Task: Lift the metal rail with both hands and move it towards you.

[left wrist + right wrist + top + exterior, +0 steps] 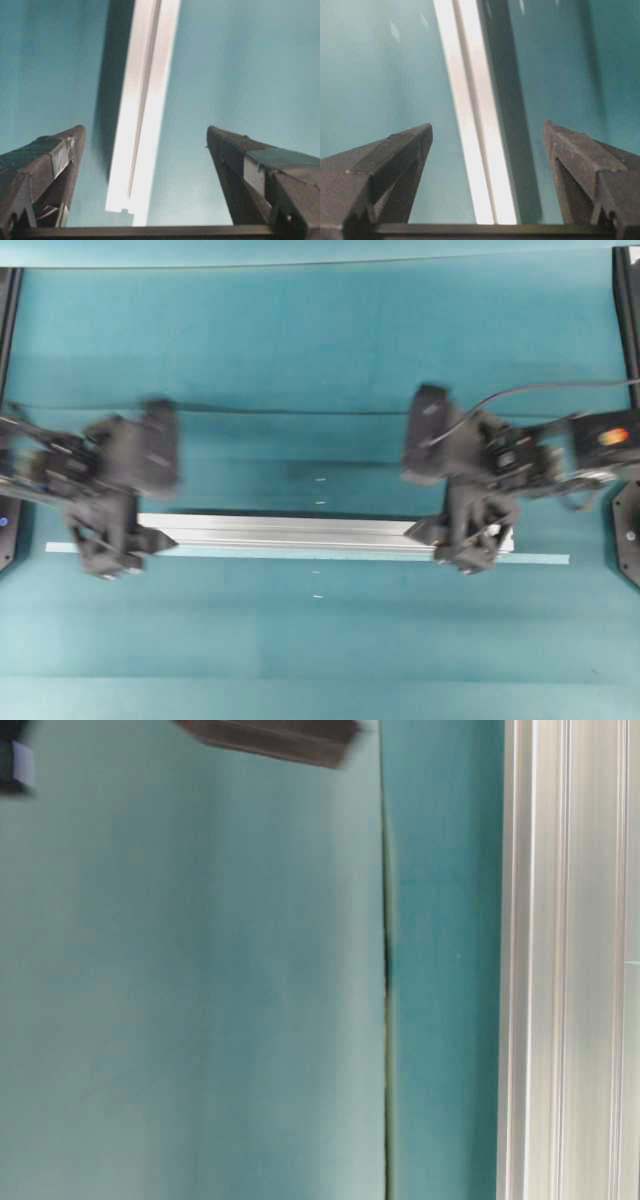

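- Overhead, the metal rail (pixel 290 533) lies flat and lengthwise across the middle of the teal table (pixel 320 360), with a thin pale tape strip (pixel 540 559) running along its near edge and reaching past both ends. The left gripper (pixel 115 540) sits over the rail's left end and the right gripper (pixel 470 537) over a spot just short of its right end. Both arms are smeared by motion blur, so this view alone does not settle how the jaws stand. A few small white marks (pixel 319 480) dot the table near its centre line.
- At table level, the picture is blurred and close. The rail (pixel 570 960) fills the right edge as a pale grooved band running top to bottom, beside a strip of teal surface. A dark seam (pixel 386 970) runs down the middle, and a dark blurred block (pixel 270 738) shows at the top; what it belongs to cannot be told.
- From the left wrist, the left gripper (pixel 145 145) has its jaws wide apart, one finger on each side of the rail (pixel 142 100), neither touching it. The rail's square end (pixel 125 210) lies between the fingers, close to the camera.
- From the right wrist, the right gripper (pixel 487 137) is likewise spread, its fingers (pixel 395 155) straddling the rail (pixel 475 110) with clear space on both sides. The rail runs out of the bottom of this picture, and a dark shadow lies along its right side.
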You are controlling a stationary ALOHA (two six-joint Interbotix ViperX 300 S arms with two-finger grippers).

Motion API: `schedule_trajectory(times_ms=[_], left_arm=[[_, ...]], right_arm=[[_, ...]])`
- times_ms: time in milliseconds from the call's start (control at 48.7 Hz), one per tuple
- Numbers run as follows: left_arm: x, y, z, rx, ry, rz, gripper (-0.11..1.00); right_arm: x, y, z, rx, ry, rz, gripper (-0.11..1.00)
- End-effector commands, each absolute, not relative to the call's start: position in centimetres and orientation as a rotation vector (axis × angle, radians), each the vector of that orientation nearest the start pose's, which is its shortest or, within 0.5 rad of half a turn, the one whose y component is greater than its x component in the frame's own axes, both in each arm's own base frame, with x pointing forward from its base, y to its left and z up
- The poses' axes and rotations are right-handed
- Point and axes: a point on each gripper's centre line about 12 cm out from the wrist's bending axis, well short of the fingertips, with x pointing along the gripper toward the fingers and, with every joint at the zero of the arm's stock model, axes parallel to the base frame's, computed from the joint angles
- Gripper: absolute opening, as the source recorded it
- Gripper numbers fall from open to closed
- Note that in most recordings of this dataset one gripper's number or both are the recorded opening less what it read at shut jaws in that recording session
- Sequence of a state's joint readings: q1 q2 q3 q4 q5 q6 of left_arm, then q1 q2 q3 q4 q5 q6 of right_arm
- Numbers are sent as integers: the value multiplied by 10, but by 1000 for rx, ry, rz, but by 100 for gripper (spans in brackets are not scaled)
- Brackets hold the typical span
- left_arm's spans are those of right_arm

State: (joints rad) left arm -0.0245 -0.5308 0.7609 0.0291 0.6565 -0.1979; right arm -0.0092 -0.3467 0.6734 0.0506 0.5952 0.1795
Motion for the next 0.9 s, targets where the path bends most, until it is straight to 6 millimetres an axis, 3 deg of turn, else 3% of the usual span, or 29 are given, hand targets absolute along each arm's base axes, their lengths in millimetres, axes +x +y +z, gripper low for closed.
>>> schedule_trajectory(times_ms=[0,246,451,657,882], left_arm=[[260,-5,283,-143,765,57,95],[239,-5,316,-137,521,28,95],[229,-4,329,-136,429,19,94],[221,-4,335,-139,397,17,94],[213,-4,354,-142,267,4,94]], right_arm=[[301,1,258,213,840,-72,90],[276,0,289,198,575,-47,90],[251,-1,324,152,318,-21,90],[229,-1,341,129,231,-12,90],[218,0,347,129,193,-10,90]])
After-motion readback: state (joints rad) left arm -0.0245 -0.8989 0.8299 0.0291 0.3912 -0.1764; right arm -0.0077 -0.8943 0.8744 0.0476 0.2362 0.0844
